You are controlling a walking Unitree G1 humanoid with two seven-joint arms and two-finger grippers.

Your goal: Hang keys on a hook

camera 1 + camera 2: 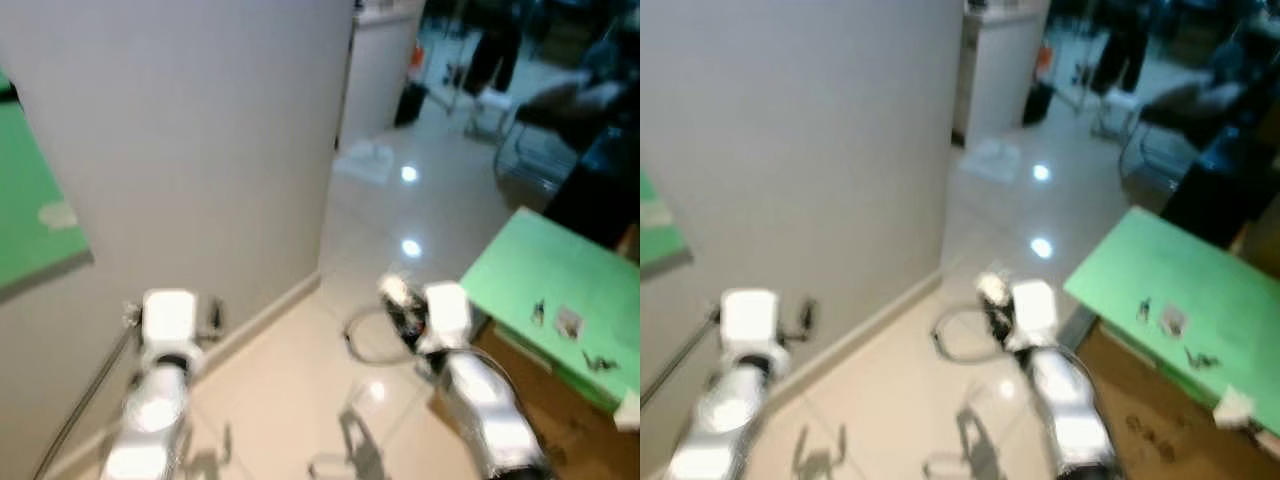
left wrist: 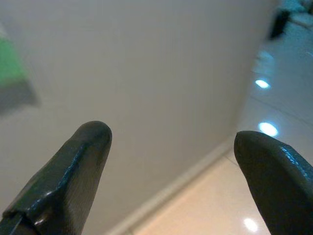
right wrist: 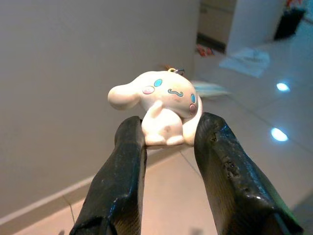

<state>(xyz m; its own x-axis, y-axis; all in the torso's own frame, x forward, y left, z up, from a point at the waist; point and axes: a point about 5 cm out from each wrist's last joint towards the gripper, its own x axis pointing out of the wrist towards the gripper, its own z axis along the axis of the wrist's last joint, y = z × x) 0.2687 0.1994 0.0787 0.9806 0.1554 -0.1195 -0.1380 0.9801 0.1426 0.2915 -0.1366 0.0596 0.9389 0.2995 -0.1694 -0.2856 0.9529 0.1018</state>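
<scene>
- Between the right gripper [image 3: 168,142] fingers: white cartoon-dog key charm [image 3: 159,105], pinched at its lower body, small metal ring on top.
- In the head views the charm sits at the right arm's tip, above the beige tile floor [image 1: 300,380], near the grey wall [image 1: 200,150].
- Left gripper [image 2: 171,147]: jaws wide apart, nothing between, facing wall and baseboard.
- Green table [image 1: 560,290] at right, small dark items on it, blurred.
</scene>
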